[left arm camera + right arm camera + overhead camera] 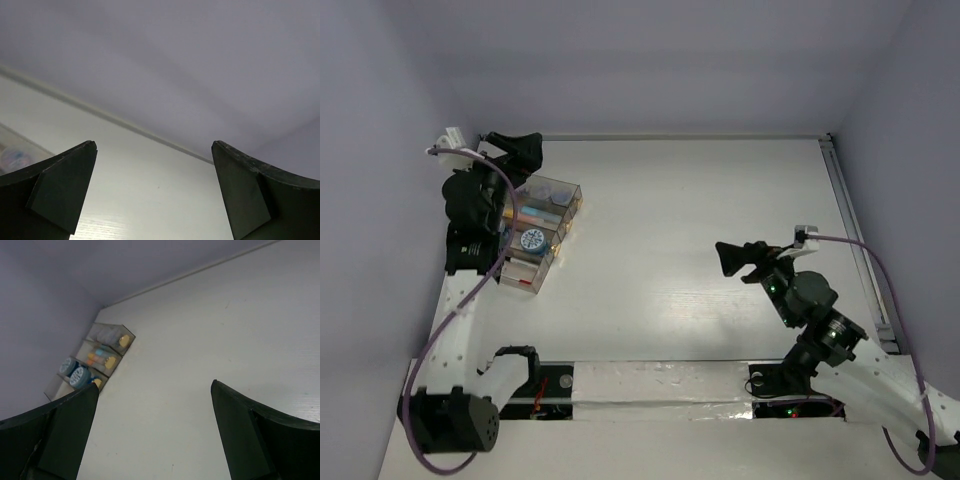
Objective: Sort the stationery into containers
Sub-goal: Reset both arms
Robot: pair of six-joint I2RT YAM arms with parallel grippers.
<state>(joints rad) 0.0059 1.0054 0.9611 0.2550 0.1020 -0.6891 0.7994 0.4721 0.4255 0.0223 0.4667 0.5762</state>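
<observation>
**Status**
- The containers [542,222], a stepped cluster of clear plastic bins, stand at the left of the table [700,200], near the side wall.
- A blue-topped tub [531,240] sits in a middle bin. Markers [534,213] of mixed colours lie in the bin just behind it.
- No stationery shows outside the bins in any view.
- The left gripper [520,148] hovers at the far end of the cluster. Its jaws are spread wide with nothing between them, as the left wrist view [153,145] confirms.
- The right gripper [732,258] hangs well apart, over the right half of the table. It faces the bins [95,357], jaws wide and empty [154,385].

**Step in hand (judged)**
The left arm is to clear the containers after a drop, followed by a final check of the sort.

**Procedure**
1. Raise the left gripper straight up before any sideways travel. The bins look light, and a fingertip caught on a wall is likely to slide or tip the whole cluster.
2. Hold the jaws wide until they are above the tallest bin rim.
3. Leave the right arm where it is. Its wrist camera frames the cluster and serves for inspection.
4. Check that each bin holds one kind of item only
</observation>
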